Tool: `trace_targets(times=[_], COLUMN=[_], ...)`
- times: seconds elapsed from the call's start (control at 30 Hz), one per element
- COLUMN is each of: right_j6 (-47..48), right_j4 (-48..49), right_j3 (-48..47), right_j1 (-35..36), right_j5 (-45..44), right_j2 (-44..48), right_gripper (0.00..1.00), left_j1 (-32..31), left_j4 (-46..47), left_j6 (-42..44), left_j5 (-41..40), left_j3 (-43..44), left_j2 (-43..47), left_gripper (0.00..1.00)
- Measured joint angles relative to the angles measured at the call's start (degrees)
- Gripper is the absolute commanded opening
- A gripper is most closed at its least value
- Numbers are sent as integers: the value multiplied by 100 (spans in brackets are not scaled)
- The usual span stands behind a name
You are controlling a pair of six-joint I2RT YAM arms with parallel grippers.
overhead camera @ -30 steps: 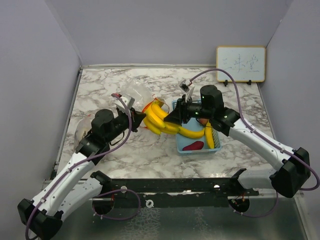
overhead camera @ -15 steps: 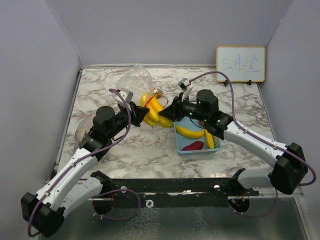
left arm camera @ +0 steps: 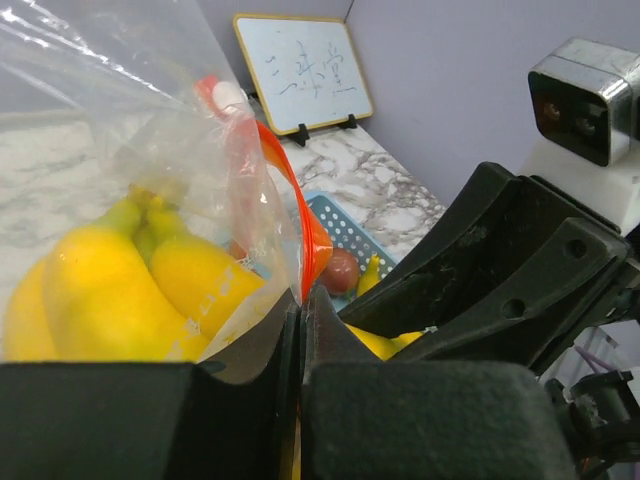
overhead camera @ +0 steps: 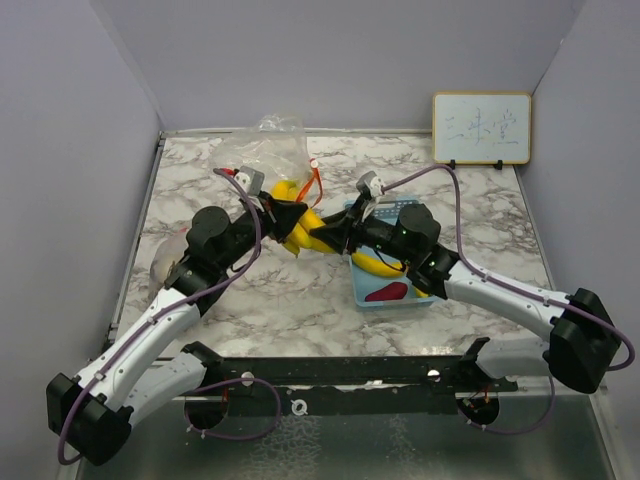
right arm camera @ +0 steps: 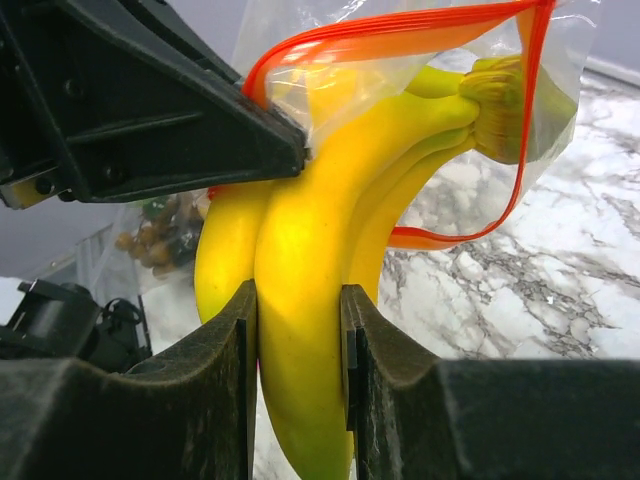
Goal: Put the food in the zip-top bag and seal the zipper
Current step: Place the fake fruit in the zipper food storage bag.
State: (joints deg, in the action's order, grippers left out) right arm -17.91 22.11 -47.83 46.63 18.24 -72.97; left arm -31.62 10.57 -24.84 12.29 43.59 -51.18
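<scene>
The clear zip-top bag [overhead camera: 262, 152] with an orange zipper [right arm camera: 390, 40] is held up at the table's middle back. My left gripper [overhead camera: 285, 215] is shut on the bag's rim [left arm camera: 285, 270]. My right gripper [overhead camera: 335, 237] is shut on a yellow banana bunch [right arm camera: 310, 300], whose stem end [right arm camera: 500, 95] is inside the bag's open mouth. The bunch also shows through the bag in the left wrist view [left arm camera: 110, 290]. A light-blue basket [overhead camera: 392, 295] holds another banana [overhead camera: 385, 266] and a magenta piece [overhead camera: 386, 292]. A brown berry cluster [right arm camera: 160, 225] shows behind the bunch.
A small whiteboard [overhead camera: 481, 127] stands at the back right against the wall. A second clear bag [overhead camera: 168, 262] lies by the left edge under the left arm. A black rail [overhead camera: 330, 375] runs along the near edge.
The left gripper moved toward the back and the right gripper mainly left. The left gripper lifted the bag higher and the right gripper pushed the banana bunch further left into the bag's mouth.
</scene>
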Motion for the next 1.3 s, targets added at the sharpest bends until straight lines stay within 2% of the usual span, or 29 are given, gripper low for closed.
trace_targets(times=[0.2, 0.47, 0.8, 1.0, 1.17, 1.3], right_j6=[186, 245, -479, -970, -1217, -1272], right_j4=[990, 1919, 1989, 2345, 2181, 2203], right_j3=[459, 699, 721, 573, 573, 590], right_j1=[55, 142, 157, 203, 232, 269], right_j5=[-748, -1217, -1878, -2151, -2227, -2435], right_j2=[37, 37, -140, -448, -225, 35], right_gripper=[2, 2, 2, 2, 2, 2], left_j1=[0, 0, 2, -4, -76, -116], left_j4=[28, 157, 1486, 1644, 1593, 1904], left_j6=[-245, -481, -1213, -1482, -1493, -1694], left_j5=[162, 170, 442, 599, 599, 660], left_j3=[-208, -509, -1196, -1266, -1340, -1554], left_j2=[273, 802, 365, 240, 461, 579], left_gripper=[0, 0, 0, 0, 0, 0])
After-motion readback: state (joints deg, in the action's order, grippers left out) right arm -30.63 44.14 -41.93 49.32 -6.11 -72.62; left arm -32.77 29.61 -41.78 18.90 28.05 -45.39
